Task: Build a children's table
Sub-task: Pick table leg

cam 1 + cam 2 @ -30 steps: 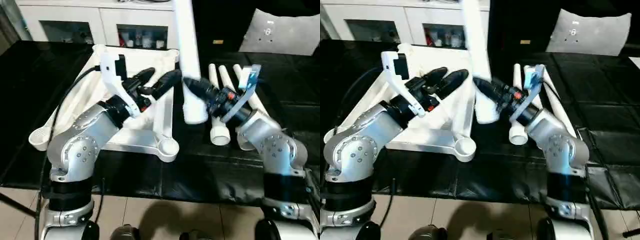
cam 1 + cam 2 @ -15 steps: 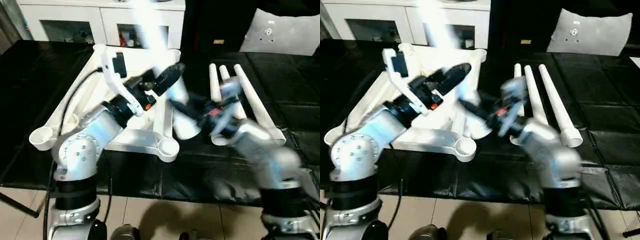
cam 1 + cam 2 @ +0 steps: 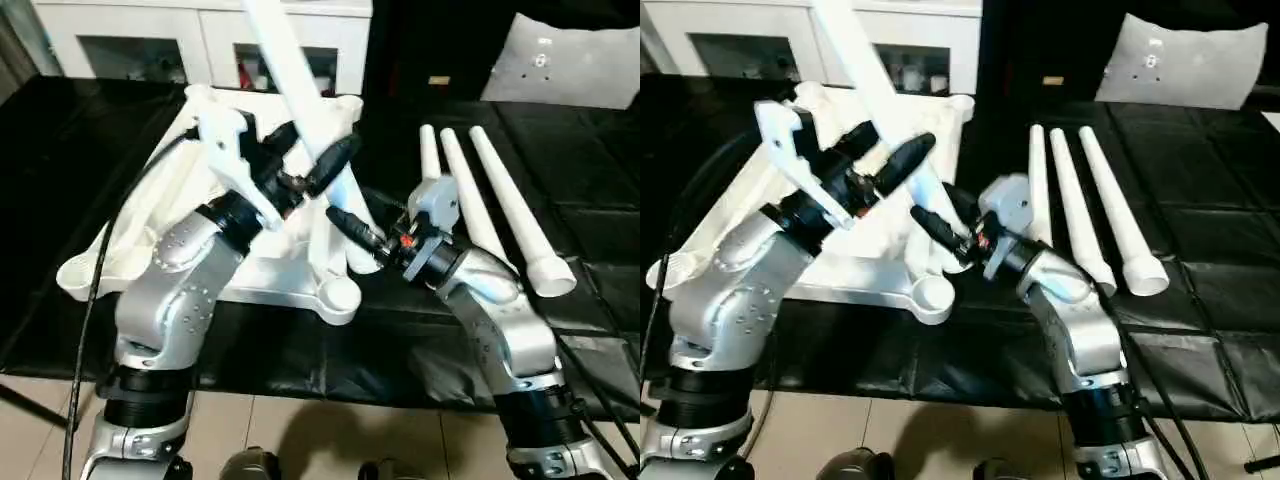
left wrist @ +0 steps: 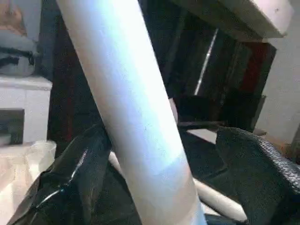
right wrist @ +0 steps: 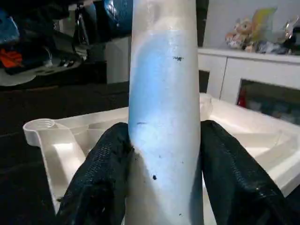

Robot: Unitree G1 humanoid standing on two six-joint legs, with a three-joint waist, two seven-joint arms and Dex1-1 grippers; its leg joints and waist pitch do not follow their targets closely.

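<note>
From the head, the white table top (image 3: 300,270) lies upside down on the black mat (image 3: 300,350), its ribbed underside up and a round corner socket (image 3: 340,297) at its near edge. One table leg (image 3: 300,85) rises tilted over the top, its thick end low near that socket and its thin end leaning up toward the white cabinet (image 3: 130,40) behind. The right gripper (image 3: 352,222) is clamped on the leg's lower part. The left gripper (image 3: 308,158) straddles the leg higher up, fingers spread to either side of it. Three more legs (image 3: 480,200) lie side by side on the mat to the right, thick ends toward the robot.

In the left wrist view, the leg (image 4: 136,117) crosses between the two black fingers (image 4: 70,173); the jaws stand wide, one finger close against the tube, the other apart from it, so it is not gripped here.

In the right wrist view, the leg (image 5: 164,117) stands between the black pads (image 5: 98,183), which press on both of its sides: a firm hold. Behind it lies the table top (image 5: 70,145) with a threaded corner socket (image 5: 40,125).
</note>
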